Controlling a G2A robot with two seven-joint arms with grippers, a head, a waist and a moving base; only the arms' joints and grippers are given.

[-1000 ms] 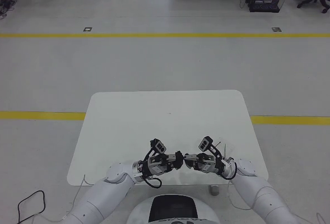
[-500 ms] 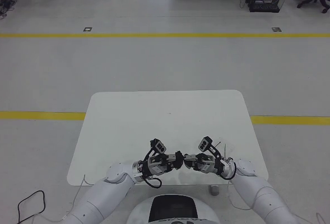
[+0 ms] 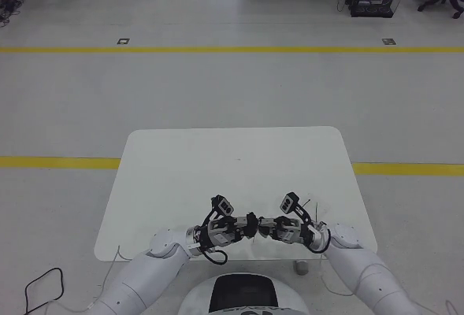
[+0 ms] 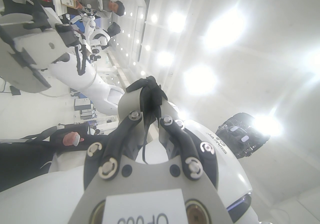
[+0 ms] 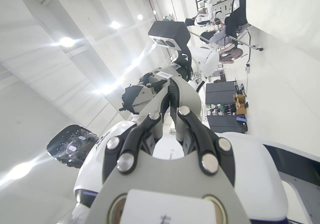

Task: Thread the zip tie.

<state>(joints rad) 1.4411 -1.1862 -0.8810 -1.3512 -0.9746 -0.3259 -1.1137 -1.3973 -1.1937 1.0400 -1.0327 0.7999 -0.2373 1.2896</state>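
My right pincer [image 3: 264, 227] has crept a touch toward nine o'clock. That shrinks the small gap to my left pincer [image 3: 251, 224], the one pinching the zip tie [image 4: 145, 132], and the tips now nearly meet.

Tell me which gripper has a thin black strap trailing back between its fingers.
The left gripper: the thin black plastic zip tie runs back between its shut fingers. The right gripper has shut fingers with nothing trailing behind them.
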